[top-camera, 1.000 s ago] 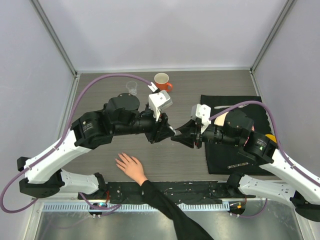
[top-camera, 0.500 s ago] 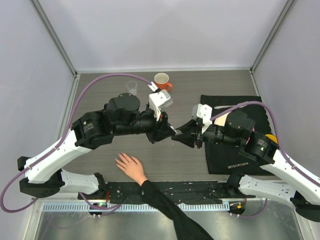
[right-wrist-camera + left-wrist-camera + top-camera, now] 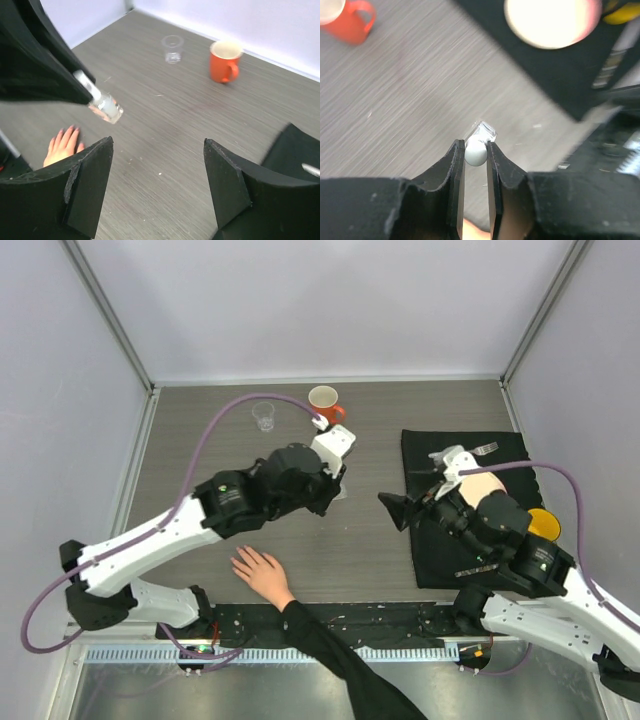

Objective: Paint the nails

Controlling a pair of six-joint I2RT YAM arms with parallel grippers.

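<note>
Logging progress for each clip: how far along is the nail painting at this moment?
Done: the left hand holds the small clear white-capped bottle, shut on its cap end. In hand: little else; the right hand is open and empty. Left: opening the bottle, it seems, and painting the nails of the human hand lying flat on the table; paint on them is too small to tell.

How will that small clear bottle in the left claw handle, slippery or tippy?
Likely light: the left claw pinches the bottle by its round white cap alone. That smooth cap may slip. Narrow and tall, it probably tips easily.
</note>
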